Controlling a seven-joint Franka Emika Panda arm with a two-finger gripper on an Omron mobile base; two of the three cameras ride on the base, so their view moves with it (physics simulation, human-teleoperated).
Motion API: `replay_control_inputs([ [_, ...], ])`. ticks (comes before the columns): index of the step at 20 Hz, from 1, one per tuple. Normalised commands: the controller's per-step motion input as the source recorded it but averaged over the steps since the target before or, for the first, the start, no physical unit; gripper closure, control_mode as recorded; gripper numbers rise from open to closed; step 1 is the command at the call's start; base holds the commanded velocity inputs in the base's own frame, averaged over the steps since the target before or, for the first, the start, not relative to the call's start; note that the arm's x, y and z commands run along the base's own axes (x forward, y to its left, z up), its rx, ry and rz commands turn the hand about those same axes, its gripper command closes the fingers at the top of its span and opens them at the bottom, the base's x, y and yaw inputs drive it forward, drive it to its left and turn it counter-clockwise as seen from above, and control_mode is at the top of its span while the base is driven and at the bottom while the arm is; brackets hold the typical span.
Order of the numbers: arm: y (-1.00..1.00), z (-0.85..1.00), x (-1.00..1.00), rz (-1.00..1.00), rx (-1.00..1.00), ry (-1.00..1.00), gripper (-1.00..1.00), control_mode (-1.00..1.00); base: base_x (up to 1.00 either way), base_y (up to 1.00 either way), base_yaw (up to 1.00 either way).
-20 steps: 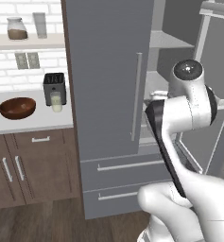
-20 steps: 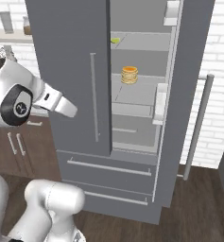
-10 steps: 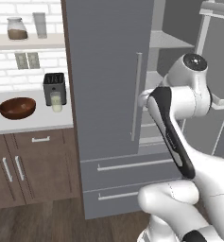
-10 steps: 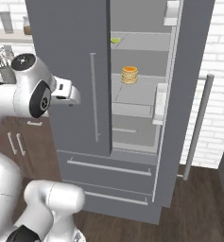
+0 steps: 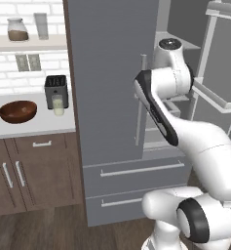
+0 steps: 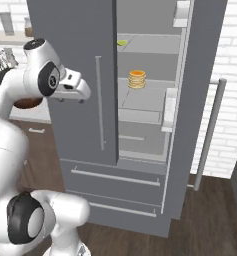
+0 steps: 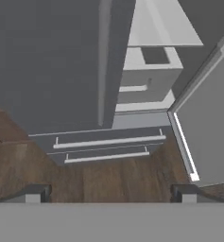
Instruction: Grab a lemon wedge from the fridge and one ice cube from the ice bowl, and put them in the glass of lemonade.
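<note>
The grey fridge (image 6: 80,40) has its left door closed and its right door (image 6: 197,100) swung open. On an upper shelf inside lies a small yellow-green lemon wedge (image 6: 121,43). My gripper (image 6: 84,92) hovers in front of the closed left door, to the left of the opening, and points toward it. It is open (image 7: 108,194), nothing between its fingertips (image 7: 35,191). The ice bowl (image 5: 18,111) and the glass of lemonade (image 5: 58,104) stand on the counter left of the fridge. The ice cube is hidden from me.
A stack of pancakes (image 6: 136,79) sits on a middle fridge shelf. A black toaster (image 5: 55,87) stands behind the glass. Two drawers (image 7: 106,142) lie under the fridge doors, with wooden floor (image 7: 108,177) in front. A jar (image 5: 17,30) rests on the wall shelf.
My arm has risen and swung toward the fridge, and the hand now sits higher before the left door. The gripper has stayed open. Nothing else has moved.
</note>
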Motion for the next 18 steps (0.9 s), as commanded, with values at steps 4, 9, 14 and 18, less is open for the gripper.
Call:
replay_control_inputs([
  [4, -0.27, -0.62, 0.08, -0.29, 0.1, -0.21, -1.0, -1.0, 0.0, 0.0, 0.0],
  [9, -0.17, -0.43, 0.08, -0.22, 0.1, -0.32, -1.0, -1.0, 0.0, 0.0, 0.0],
  [14, -0.07, 0.0, 0.52, -0.06, 0.06, -0.06, -1.0, -1.0, 0.0, 0.0, 0.0],
  [18, -0.05, 0.0, 0.41, 0.0, 0.01, 0.02, -1.0, -1.0, 0.0, 0.0, 0.0],
])
